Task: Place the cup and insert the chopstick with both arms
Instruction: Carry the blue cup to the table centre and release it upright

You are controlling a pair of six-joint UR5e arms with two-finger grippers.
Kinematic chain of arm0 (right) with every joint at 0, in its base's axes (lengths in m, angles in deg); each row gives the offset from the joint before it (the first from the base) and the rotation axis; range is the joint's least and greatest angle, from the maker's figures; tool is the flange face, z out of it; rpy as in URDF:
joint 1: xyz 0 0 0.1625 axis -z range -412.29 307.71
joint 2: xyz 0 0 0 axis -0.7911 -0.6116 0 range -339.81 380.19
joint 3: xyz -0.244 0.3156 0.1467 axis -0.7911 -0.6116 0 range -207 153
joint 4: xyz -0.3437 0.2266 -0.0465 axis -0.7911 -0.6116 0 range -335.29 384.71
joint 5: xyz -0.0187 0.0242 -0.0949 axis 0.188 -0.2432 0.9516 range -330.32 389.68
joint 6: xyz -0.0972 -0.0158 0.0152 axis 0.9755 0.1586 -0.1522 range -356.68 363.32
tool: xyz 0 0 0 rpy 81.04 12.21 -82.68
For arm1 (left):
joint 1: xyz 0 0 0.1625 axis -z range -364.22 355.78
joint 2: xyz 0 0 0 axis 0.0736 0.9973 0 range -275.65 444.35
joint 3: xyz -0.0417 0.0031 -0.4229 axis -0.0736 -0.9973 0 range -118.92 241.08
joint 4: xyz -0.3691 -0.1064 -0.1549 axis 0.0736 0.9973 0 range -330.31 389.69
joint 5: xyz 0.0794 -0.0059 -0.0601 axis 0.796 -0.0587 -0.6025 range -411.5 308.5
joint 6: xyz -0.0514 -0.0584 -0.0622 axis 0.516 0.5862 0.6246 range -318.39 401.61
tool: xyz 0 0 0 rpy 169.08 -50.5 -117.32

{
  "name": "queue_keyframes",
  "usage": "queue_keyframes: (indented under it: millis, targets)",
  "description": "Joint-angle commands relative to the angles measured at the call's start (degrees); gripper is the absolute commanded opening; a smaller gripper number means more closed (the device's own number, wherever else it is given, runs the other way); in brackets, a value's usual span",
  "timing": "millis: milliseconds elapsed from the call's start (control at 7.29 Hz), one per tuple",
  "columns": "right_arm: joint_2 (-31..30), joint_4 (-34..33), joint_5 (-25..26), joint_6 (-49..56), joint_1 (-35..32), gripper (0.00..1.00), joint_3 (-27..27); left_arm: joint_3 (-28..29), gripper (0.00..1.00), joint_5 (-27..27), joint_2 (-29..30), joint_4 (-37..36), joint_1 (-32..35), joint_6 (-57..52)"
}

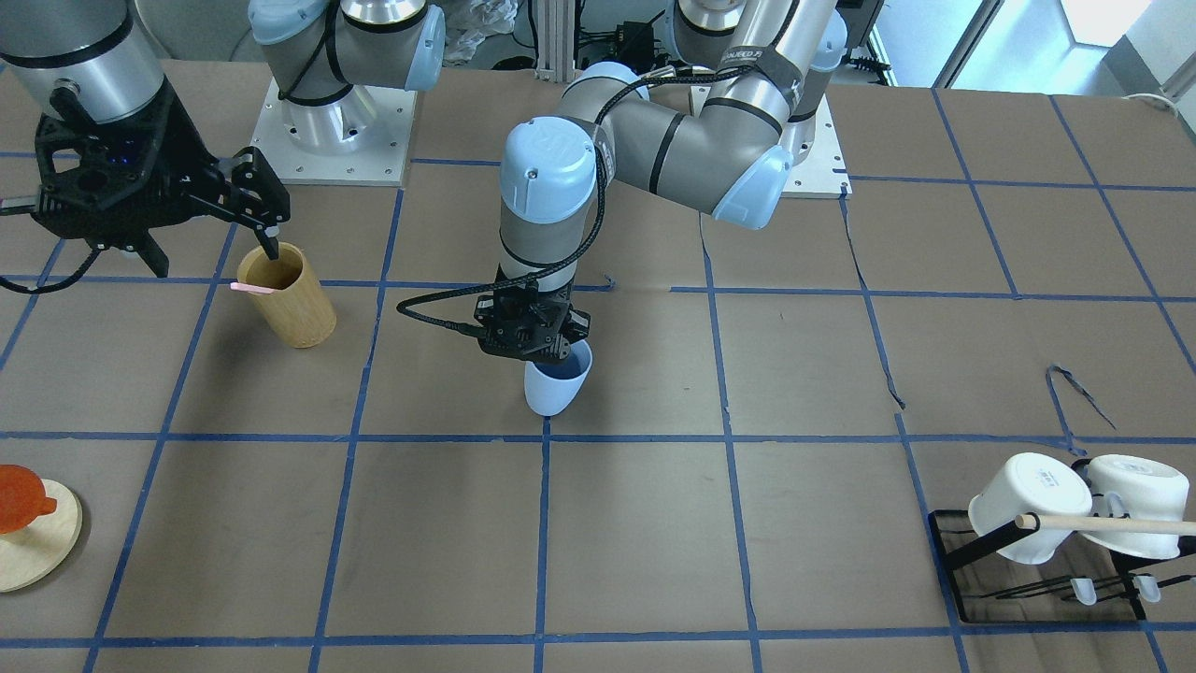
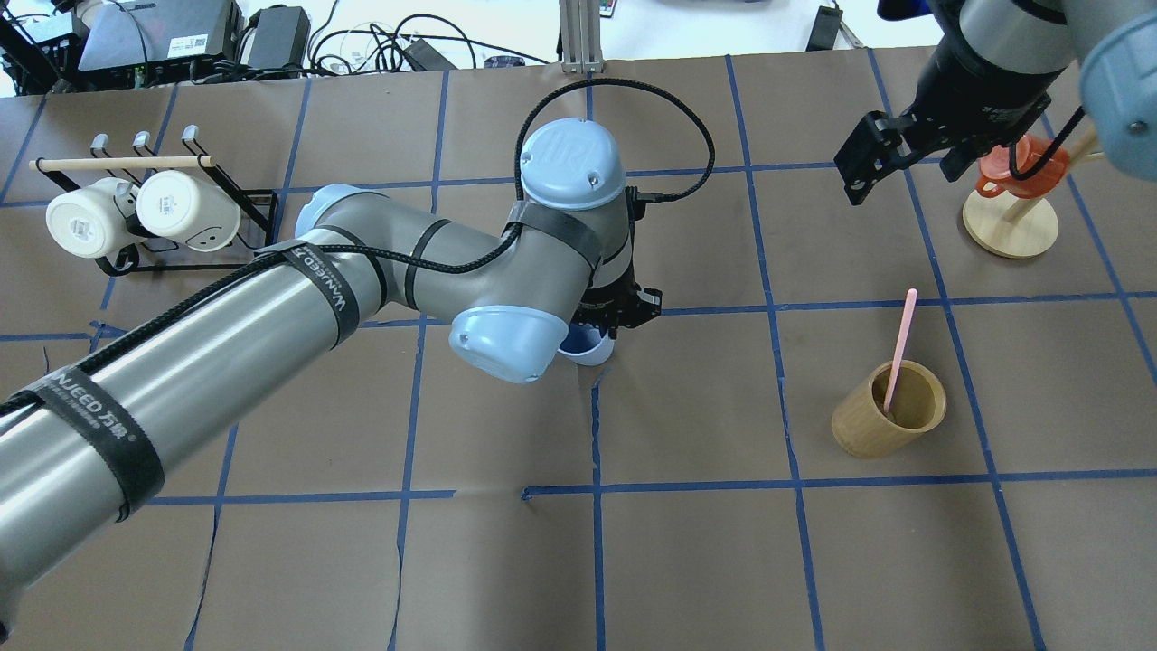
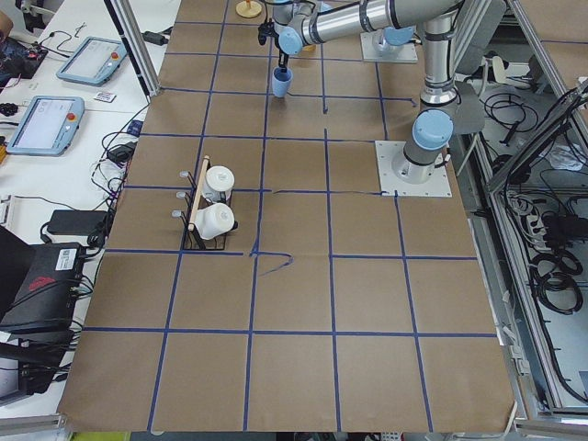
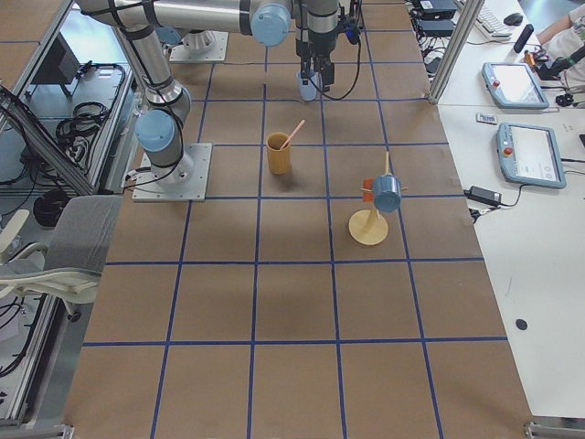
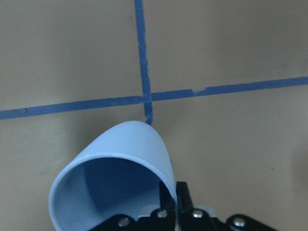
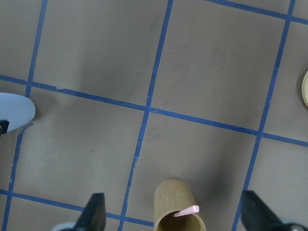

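Note:
My left gripper (image 1: 534, 348) is shut on the rim of the light blue cup (image 1: 559, 385) near the table's middle. It holds the cup tilted, mouth up; I cannot tell if the base touches the paper. The left wrist view shows the cup (image 5: 115, 183) just beside a crossing of blue tape lines. The pale pink chopstick (image 2: 899, 348) leans inside a tan wooden cylinder (image 2: 890, 411). My right gripper (image 2: 908, 167) is open and empty, high above that cylinder. In the right wrist view the cylinder (image 6: 169, 192) and the stick's tip (image 6: 187, 211) lie between the spread fingers (image 6: 94, 211).
A black rack (image 1: 962, 551) with two white mugs and a light-wood dowel (image 1: 1112, 523) stands at my left. A round wooden stand (image 2: 1008, 228) with an orange cup (image 2: 1008, 172) stands at my far right. The brown paper carries a blue tape grid.

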Motion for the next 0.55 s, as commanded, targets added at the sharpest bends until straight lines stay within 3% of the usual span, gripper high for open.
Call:
queue_keyframes:
  millis: [0, 137, 411]
  targets:
    - [-0.9, -0.2, 0.0, 0.3, 0.1, 1.0, 2.4, 1.3, 1.0, 0.0, -0.1, 0.0, -0.4, -1.1]
    - [-1.2, -0.2, 0.1, 1.5, 0.5, 1.0, 3.1, 4.4, 1.0, -0.4, -1.6, 2.8, -4.0, -1.2]
    - [-1.1, -2.2, 0.2, 4.4, 5.9, 0.99, 7.6, 14.8, 1.0, -0.8, -6.4, 21.9, -9.3, -6.6]
